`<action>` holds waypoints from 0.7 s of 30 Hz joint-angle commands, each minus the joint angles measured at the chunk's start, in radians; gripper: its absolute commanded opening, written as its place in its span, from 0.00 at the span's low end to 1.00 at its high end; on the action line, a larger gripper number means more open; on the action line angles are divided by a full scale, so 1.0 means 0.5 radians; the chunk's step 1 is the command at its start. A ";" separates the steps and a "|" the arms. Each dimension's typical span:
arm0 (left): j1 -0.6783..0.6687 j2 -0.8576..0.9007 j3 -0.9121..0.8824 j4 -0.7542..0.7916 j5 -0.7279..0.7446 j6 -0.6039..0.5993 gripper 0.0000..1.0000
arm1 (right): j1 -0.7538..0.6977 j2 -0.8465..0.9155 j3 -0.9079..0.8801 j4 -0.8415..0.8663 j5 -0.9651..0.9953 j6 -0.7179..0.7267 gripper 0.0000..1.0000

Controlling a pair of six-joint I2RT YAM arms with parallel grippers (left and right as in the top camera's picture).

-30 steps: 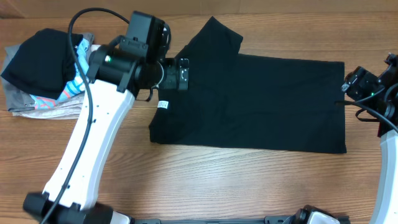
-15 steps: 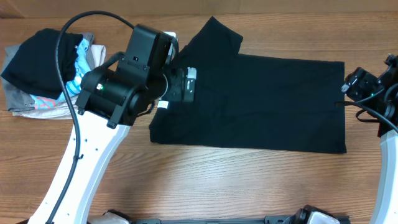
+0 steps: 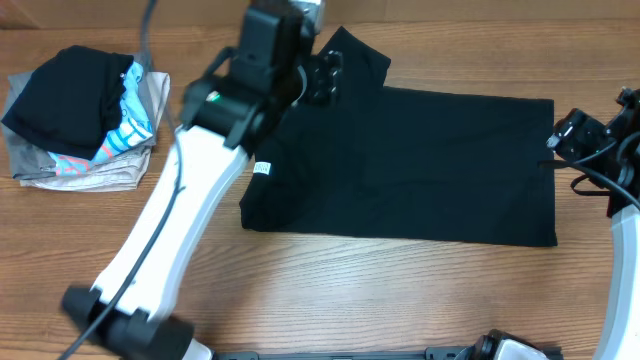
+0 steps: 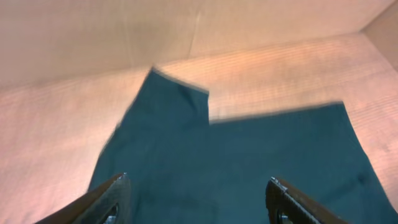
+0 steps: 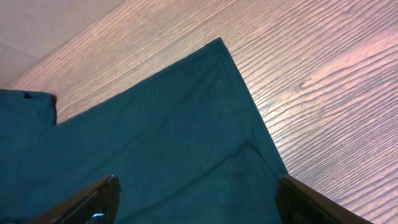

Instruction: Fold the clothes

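Observation:
The black T-shirt (image 3: 420,165) lies flat on the wooden table, folded lengthwise, with one sleeve (image 3: 350,55) sticking out at the far side and a small white label (image 3: 262,169) at its left end. My left gripper (image 3: 325,75) is open and empty above the shirt near that sleeve; the left wrist view shows the shirt (image 4: 230,162) below its spread fingers (image 4: 198,193). My right gripper (image 3: 562,135) is open and empty at the shirt's right edge; its wrist view shows the shirt's corner (image 5: 186,124) between its fingers (image 5: 199,196).
A pile of folded garments (image 3: 75,115), black, grey and turquoise-patterned, sits at the far left of the table. Bare wood (image 3: 400,290) runs along the near side.
My left arm has lifted and swung from the shirt's neck end toward the far side, over the sleeve. The right arm and the shirt have not moved.

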 commanded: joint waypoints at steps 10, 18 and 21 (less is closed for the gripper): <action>0.008 0.839 0.159 1.035 -0.040 0.260 0.52 | -0.004 0.114 0.050 0.009 0.005 -0.019 0.84; 0.085 1.534 1.234 0.554 0.043 0.256 0.53 | -0.004 0.114 0.050 0.006 0.005 -0.019 0.84; 0.133 1.759 1.617 0.369 0.083 0.231 0.55 | -0.003 0.114 0.050 0.004 -0.012 -0.019 0.84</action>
